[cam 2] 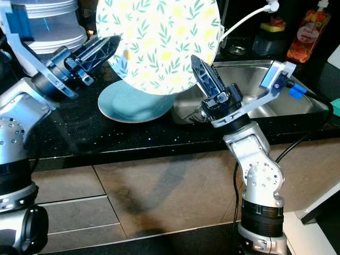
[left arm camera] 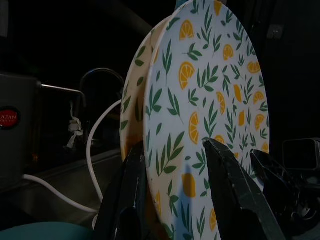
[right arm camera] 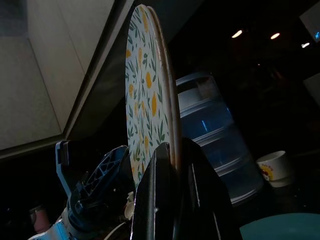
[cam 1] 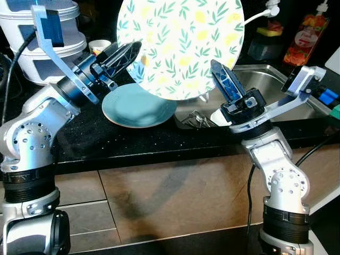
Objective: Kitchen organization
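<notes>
- Two round patterned plates (cam 1: 180, 42), one against the other, white with green leaves and yellow lemon slices, are held upright above the black counter (cam 1: 106, 135), with a decorated face turned toward the head camera.
- The plates are gripped at their lower left edge by the left gripper (cam 1: 130, 53); in the left wrist view the rims are seen pinched between the two black fingers (left arm camera: 235, 190).
- The plates are gripped at their lower right edge by the right gripper (cam 1: 226, 79); in the right wrist view the rims are seen clamped between both fingers (right arm camera: 155, 200).
- A teal plate (cam 1: 138, 106) is laid flat on the counter, below the patterned plates and just left of the sink (cam 1: 276, 85).
- Cutlery (cam 1: 197, 120) is seen in the sink's near left corner.
- A stack of white containers (cam 1: 48, 37) is placed at the back left of the counter, with a small cup (cam 1: 99, 47) beside it.
- A white cable (cam 1: 260, 15) is run behind the sink.
- A red pouch (cam 1: 305, 40) and a sponge (cam 1: 271, 31) on a dark holder are placed behind the sink.
</notes>
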Robot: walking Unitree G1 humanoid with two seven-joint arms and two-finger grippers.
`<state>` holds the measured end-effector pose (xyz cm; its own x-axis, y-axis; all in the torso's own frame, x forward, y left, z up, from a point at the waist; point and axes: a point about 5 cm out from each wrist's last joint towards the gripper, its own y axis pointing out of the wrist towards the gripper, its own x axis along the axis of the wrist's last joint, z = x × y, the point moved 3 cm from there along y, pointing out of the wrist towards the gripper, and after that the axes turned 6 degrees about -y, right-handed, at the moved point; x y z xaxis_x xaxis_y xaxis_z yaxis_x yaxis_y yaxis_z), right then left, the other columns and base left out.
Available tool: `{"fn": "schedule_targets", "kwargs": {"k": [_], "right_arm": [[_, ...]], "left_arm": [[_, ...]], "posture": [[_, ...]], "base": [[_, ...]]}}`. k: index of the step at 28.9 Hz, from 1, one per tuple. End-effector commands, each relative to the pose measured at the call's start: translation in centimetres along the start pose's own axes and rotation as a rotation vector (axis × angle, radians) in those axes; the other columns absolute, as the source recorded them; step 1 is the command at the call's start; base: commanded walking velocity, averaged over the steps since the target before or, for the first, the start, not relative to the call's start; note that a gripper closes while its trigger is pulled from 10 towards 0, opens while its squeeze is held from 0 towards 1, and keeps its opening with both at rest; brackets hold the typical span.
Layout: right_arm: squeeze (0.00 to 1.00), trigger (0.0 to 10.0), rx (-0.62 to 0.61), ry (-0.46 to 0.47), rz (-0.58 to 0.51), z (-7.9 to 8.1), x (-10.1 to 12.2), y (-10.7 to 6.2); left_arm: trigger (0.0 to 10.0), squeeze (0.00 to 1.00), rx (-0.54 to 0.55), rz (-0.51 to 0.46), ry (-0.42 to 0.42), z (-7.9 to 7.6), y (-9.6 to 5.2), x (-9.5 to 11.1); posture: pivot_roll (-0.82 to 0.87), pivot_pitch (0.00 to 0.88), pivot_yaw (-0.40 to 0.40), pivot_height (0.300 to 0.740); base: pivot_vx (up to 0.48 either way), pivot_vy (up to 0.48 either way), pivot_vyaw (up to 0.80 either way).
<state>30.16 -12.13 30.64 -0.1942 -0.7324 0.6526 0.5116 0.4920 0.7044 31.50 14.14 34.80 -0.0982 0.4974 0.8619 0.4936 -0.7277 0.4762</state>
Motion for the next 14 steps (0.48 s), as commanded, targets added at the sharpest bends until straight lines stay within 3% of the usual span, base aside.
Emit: {"fn": "schedule_targets", "kwargs": {"k": [1,6,11,12,14], "right_arm": [[0.0,0.0,0.02,0.003,0.022,0.5,-0.4,0.2],[0.0,0.0,0.035,0.006,0.024,0.6,-0.4,0.1],[0.0,0.0,0.061,0.019,0.029,1.1,-0.7,0.3],[0.0,0.0,0.067,0.024,0.031,1.3,-0.9,0.3],[0.0,0.0,0.067,0.024,0.031,1.3,-0.9,0.3]], "left_arm": [[10.0,0.0,-0.083,0.017,0.028,-1.5,0.7,0.2],[10.0,0.0,-0.057,-0.02,0.029,-1.3,0.4,1.2],[10.0,0.0,-0.085,0.028,-0.039,-1.9,0.9,-1.0],[9.1,0.0,-0.079,0.04,-0.057,-1.9,1.1,-1.5],[9.1,0.0,-0.079,0.04,-0.057,-1.9,1.1,-1.5]], "posture": [[0.05,0.0,-0.016,0.74],[0.05,0.0,-0.018,0.74],[0.05,0.0,-0.018,0.74],[0.05,0.0,-0.018,0.74],[0.05,0.0,-0.018,0.74]], "base": [[0.0,0.0,0.0],[0.0,0.0,0.0],[0.0,0.0,0.0],[0.0,0.0,0.0],[0.0,0.0,0.0]]}}
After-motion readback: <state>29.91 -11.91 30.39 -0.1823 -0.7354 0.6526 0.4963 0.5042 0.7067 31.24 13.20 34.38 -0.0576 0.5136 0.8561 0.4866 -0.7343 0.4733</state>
